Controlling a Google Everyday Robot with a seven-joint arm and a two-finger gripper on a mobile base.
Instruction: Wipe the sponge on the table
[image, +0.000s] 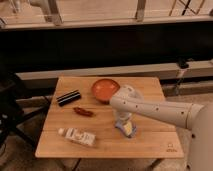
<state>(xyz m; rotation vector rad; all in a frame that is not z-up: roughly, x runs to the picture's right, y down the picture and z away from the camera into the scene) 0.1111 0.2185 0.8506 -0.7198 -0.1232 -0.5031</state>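
Note:
The light wooden slatted table (150, 142) fills the middle of the camera view. My white arm reaches in from the right and bends down to the tabletop just right of centre. There my gripper (125, 128) points straight down, shut on the small light-blue sponge (121, 131). The sponge rests against the table surface under the gripper, and only its edges show around the tip.
An orange bowl (105, 89) stands at the back of the table, close behind my arm. A black bar-shaped object (68, 97), a small red item (83, 112) and a white labelled bottle (76, 136) lying on its side occupy the left half. A dark railing runs behind.

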